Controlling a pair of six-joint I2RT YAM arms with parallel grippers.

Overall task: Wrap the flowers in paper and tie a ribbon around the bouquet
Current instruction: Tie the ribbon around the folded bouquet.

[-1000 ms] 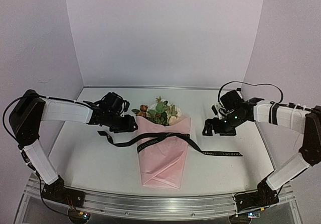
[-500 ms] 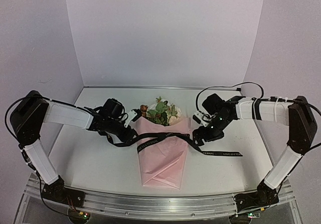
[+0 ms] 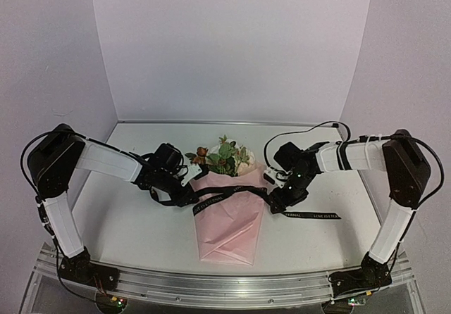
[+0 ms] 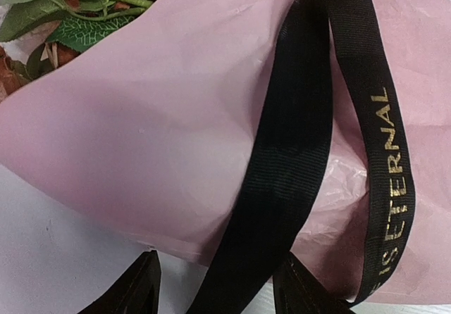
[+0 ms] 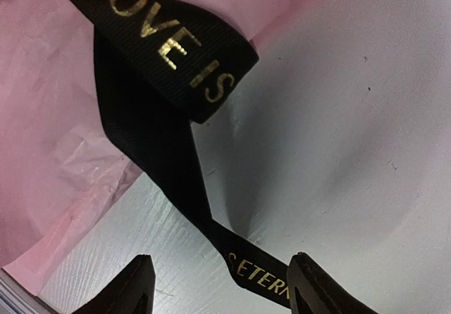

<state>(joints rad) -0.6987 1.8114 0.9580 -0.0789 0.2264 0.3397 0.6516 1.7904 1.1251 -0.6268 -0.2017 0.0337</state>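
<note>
Right tool has swung in to the bouquet, which lies centred on the counter; it and the left tool stand spread astride the ribbon. Risk: an off-line closure snags the paper and tears it.

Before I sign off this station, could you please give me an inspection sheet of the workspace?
Surface: white table, metal rail along its near edge.
Job's things: bouquet lies wrapped, flowers at the far end; ribbon crosses it, no knot seen.
Clutter: nothing seen.
Hands: left hand and right hand low at either side of the bouquet, fingers apart around the ribbon.
Cables: black cable arches over the right arm.
Surroundings: plain pale walls.
</note>
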